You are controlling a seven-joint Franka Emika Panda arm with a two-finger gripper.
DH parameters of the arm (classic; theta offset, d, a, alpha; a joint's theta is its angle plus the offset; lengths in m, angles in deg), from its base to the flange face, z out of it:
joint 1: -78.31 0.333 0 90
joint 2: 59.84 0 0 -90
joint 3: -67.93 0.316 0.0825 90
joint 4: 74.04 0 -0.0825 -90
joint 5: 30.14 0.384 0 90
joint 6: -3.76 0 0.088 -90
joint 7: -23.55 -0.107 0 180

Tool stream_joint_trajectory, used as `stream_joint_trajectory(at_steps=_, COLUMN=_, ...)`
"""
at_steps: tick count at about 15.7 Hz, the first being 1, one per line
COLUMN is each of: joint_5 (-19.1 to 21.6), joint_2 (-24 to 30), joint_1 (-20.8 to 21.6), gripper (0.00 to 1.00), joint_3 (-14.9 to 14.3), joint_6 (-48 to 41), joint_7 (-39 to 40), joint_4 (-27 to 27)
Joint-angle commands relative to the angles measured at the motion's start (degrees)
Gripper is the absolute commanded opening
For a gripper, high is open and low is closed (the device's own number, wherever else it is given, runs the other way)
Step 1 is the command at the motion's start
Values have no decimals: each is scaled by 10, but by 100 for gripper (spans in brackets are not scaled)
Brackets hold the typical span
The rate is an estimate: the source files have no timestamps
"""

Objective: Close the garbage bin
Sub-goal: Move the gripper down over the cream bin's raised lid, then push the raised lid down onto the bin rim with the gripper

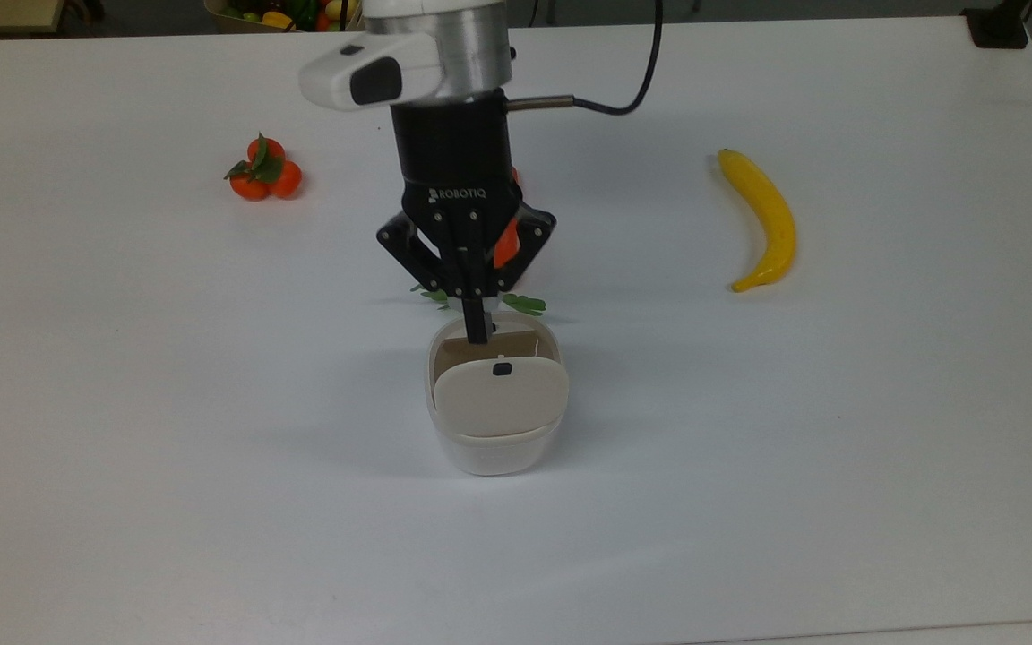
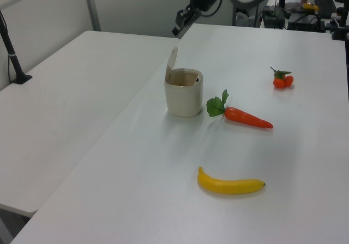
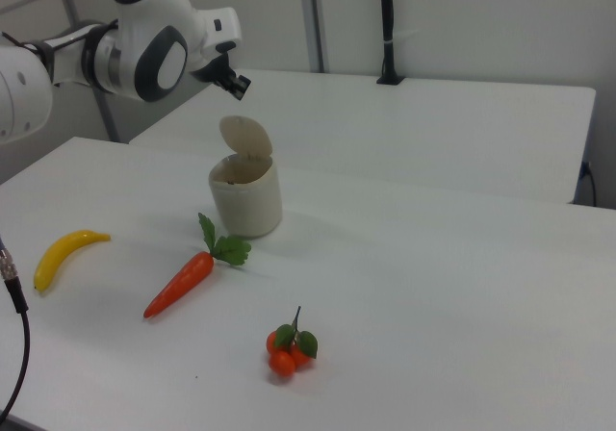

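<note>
White garbage bin (image 1: pixel 491 448), beige lid (image 1: pixel 500 396) upright; clenched fingers (image 1: pixel 477 324) above its rim

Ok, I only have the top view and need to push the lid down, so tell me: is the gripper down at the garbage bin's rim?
Observer: No. In the left view the gripper, jaws shut, hangs well above the garbage bin, higher than the top of its lid.
Operator: How far open is the lid?
Observer: In the right view it stands nearly upright, hinged at the edge away from the carrot.
Operator: The wrist covers that carrot for me. Is it in the way?
Observer: The left view shows it whole, flat on the table beside the bin, leaves toward it.
</note>
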Motion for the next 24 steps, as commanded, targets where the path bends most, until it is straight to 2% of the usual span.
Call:
stream_joint_trajectory(at_steps=1, joint_5=4, joint_2=-31, joint_1=11, gripper=0, joint_3=-6, joint_6=56, joint_7=-10, joint_4=11)
stream_joint_trajectory(at_steps=4, joint_5=4, joint_2=-47, joint_1=13, gripper=0, joint_3=-5, joint_6=88, joint_7=-10, joint_4=9)
stream_joint_trajectory(at_steps=12, joint_5=-6, joint_2=-41, joint_1=15, gripper=0, joint_3=-6, joint_6=82, joint_7=-6, joint_4=-16)
stream_joint_trajectory(at_steps=16, joint_5=-16, joint_2=-31, joint_1=16, gripper=0, joint_3=-6, joint_6=34, joint_7=-4, joint_4=-28)
stream_joint_trajectory(at_steps=19, joint_5=-51, joint_2=-31, joint_1=11, gripper=0, joint_3=-6, joint_6=-4, joint_7=1, joint_4=-28)
stream_joint_trajectory(at_steps=24, joint_5=-54, joint_2=-15, joint_1=9, gripper=0, joint_3=-6, joint_6=-74, joint_7=24, joint_4=-35)
